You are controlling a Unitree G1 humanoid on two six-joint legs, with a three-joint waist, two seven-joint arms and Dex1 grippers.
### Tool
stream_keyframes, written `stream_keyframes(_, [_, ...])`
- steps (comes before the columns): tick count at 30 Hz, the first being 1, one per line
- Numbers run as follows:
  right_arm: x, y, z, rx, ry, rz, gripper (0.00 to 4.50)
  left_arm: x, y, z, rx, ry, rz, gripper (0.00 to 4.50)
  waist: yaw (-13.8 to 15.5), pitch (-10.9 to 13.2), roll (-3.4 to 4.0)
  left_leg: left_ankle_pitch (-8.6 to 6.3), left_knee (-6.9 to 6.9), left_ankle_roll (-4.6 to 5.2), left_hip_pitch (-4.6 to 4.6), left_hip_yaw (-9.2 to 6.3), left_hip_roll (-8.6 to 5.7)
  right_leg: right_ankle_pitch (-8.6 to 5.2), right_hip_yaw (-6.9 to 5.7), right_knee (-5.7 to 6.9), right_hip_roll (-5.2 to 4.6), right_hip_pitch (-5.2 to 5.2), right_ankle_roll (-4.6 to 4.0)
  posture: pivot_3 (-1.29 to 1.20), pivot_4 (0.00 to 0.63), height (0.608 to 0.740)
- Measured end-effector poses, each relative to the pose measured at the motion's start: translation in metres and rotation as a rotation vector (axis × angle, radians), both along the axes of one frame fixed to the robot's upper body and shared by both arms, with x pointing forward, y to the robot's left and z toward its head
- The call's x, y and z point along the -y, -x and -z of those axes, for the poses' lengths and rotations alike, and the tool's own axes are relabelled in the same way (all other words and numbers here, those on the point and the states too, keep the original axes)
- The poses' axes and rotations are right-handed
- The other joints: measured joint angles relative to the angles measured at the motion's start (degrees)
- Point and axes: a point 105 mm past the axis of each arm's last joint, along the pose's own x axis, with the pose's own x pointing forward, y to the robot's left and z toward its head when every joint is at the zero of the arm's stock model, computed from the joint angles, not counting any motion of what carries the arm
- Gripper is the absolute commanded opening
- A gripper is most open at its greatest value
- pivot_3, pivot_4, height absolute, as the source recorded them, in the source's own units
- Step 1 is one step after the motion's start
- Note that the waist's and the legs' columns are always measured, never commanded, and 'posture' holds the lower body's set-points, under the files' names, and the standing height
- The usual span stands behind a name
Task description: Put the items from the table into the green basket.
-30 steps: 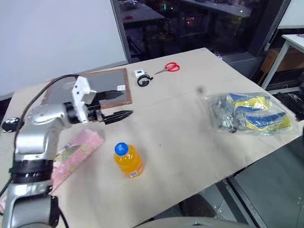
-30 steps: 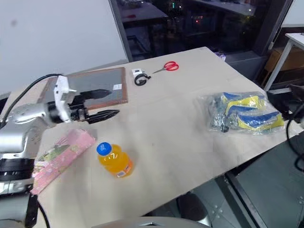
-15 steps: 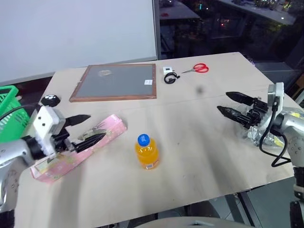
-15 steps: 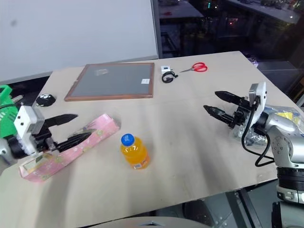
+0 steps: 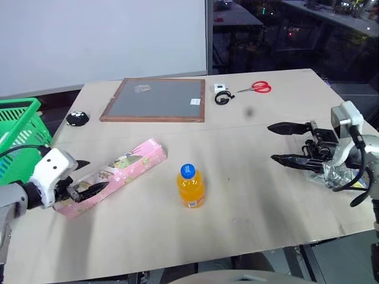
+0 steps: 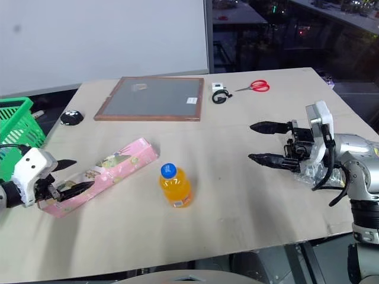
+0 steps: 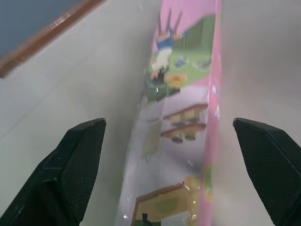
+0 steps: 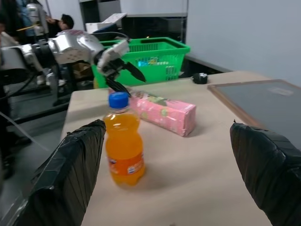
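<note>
The left gripper has swung down off the board and out to the near end of the pink box, and its jaws are wide open, one finger on each side of that end. From the wrist, the box runs straight up the gap between the two black fingers, so the line-up looks good. Whether a fingertip is touching the box yet is hard to tell; nothing is closed on it.

The right gripper has come into view over the table, pointing sideways toward the middle, jaws fully spread and empty. The crinkly bag sits behind and under its wrist, not between the fingers. Well ahead of those fingers stands the bottle, upright, blue cap on; the right wrist view looks straight at it, framed in the open gap but still some way off.

The view has also turned left, bringing the green basket into sight, just behind the left arm and off the table's edge.

So nothing is in the basket yet: all three items remain on the table. My read is that the box goes first, with a short carry to the basket.
</note>
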Motion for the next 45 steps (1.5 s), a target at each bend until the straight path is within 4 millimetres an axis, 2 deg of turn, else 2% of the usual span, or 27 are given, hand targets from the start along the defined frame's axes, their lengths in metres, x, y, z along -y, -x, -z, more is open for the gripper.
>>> stream_keyframes(7, [0.0, -0.001, 0.0, 0.005, 0.003, 0.012, 4.48, -0.009, 0.0, 0.022, -0.085, -0.036, -0.024, 4.5, -0.06, -0.01, -0.01, 0.0, 0.0, 0.0, 0.0, 0.01, 0.0, -0.04, -0.01, 0.01, 0.0, 0.0, 0.05, 0.01, 0.0, 0.74])
stream_keyframes(15, [-0.004, -0.004, -0.003, 0.03, -0.012, 0.042, 4.48, -0.008, -0.018, 0.033, -0.124, -0.05, 0.026, 4.5, 0.1, -0.2, 0.27, 0.01, 0.03, 0.0, 0.03, 0.0, -0.03, -0.03, -0.03, 0.12, 0.0, 0.0, 0.07, 0.0, 0.0, 0.74])
stream_keyframes(16, [-0.004, -0.004, -0.004, 0.038, -0.017, 0.044, 4.5, -0.009, -0.023, 0.036, -0.129, -0.061, 0.039, 4.09, 0.17, -0.26, 0.36, 0.01, 0.03, 0.01, 0.06, -0.01, -0.04, -0.04, -0.03, 0.17, 0.0, 0.01, 0.08, 0.0, 0.0, 0.74])
stream_keyframes(18, [-0.004, -0.004, -0.004, 0.042, -0.018, 0.046, 4.5, -0.009, -0.027, 0.039, -0.136, -0.082, 0.061, 3.78, 0.11, -0.27, 0.36, 0.01, 0.05, 0.01, 0.09, -0.01, -0.03, -0.03, -0.03, 0.29, 0.02, 0.0, 0.1, -0.01, 0.0, 0.74])
stream_keyframes(25, [-0.004, -0.005, -0.005, 0.06, -0.023, 0.05, 4.5, -0.007, -0.032, 0.041, -0.14, -0.12, 0.127, 0.92, 0.15, -0.39, 0.56, 0.02, 0.07, 0.02, 0.28, -0.02, -0.03, -0.11, -0.03, 0.7, 0.04, 0.0, 0.08, -0.02, 0.0, 0.74])
stream_keyframes(29, [-0.004, -0.005, -0.005, 0.072, -0.023, 0.054, 4.5, -0.007, -0.037, 0.038, -0.106, -0.128, 0.125, 0.83, 0.12, -0.45, 0.62, 0.03, 0.07, 0.02, 0.34, -0.01, -0.03, -0.16, -0.03, 0.79, 0.04, 0.02, -0.02, -0.02, 0.0, 0.74])
stream_keyframes(32, [-0.003, -0.006, -0.005, 0.076, -0.024, 0.06, 4.5, -0.001, -0.05, 0.031, -0.016, -0.086, 0.086, 0.83, 0.08, -0.45, 0.48, 0.03, 0.27, 0.02, 0.21, -0.05, 0.01, -0.09, -0.06, 0.81, 0.09, 0.01, 0.11, -0.01, 0.0, 0.74])
stream_keyframes(35, [-0.002, -0.007, -0.005, 0.076, -0.028, 0.064, 4.5, -0.005, -0.076, -0.002, 0.17, -0.059, -0.008, 0.83, -0.03, -0.39, 0.02, 0.02, 0.5, 0.0, -0.13, -0.12, 0.05, 0.0, -0.16, 0.78, 0.1, -0.13, 0.14, 0.01, 0.0, 0.74])
stream_keyframes(37, [-0.003, -0.008, -0.008, 0.083, -0.032, 0.062, 4.5, -0.018, -0.088, -0.033, 0.298, -0.085, -0.094, 0.83, -0.26, -0.44, -0.07, 0.0, 0.54, -0.01, -0.16, -0.07, 0.05, 0.1, -0.16, 0.73, 0.04, -0.13, -0.01, 0.02, 0.0, 0.74])
stream_keyframes(38, [-0.005, -0.009, -0.011, 0.094, -0.039, 0.055, 4.5, -0.033, -0.092, -0.051, 0.355, -0.142, -0.158, 0.83, -0.71, -0.42, -0.1, 0.0, 0.55, 0.0, -0.2, -0.06, 0.03, 0.1, -0.15, 0.7, 0.02, -0.14, -0.01, 0.02, 0.0, 0.74])
stream_keyframes(40, [-0.007, -0.009, -0.017, 0.112, -0.053, 0.042, 4.5, -0.061, -0.091, -0.089, 0.451, -0.251, -0.278, 0.83, -1.38, -0.42, -0.1, -0.02, 0.53, 0.01, -0.19, -0.05, 0.03, 0.1, -0.15, 0.67, 0.01, -0.14, 0.0, 0.03, 0.0, 0.74])
stream_keyframes(42, [-0.009, -0.01, -0.02, 0.118, -0.064, 0.035, 4.5, -0.072, -0.09, -0.108, 0.5, -0.292, -0.332, 0.83, -1.43, -0.42, -0.1, -0.03, 0.5, 0.02, -0.19, -0.07, 0.02, 0.1, -0.16, 0.68, 0.01, -0.14, 0.0, 0.04, 0.0, 0.74])
stream_keyframes(45, [-0.014, -0.01, -0.023, 0.119, -0.077, 0.014, 4.5, -0.103, -0.076, -0.134, 0.524, -0.426, -0.45, 0.83, -1.56, -0.41, -0.12, -0.03, 0.39, 0.03, -0.16, -0.08, 0.04, 0.08, -0.17, 0.71, 0.04, -0.2, 0.01, 0.05, 0.0, 0.74])
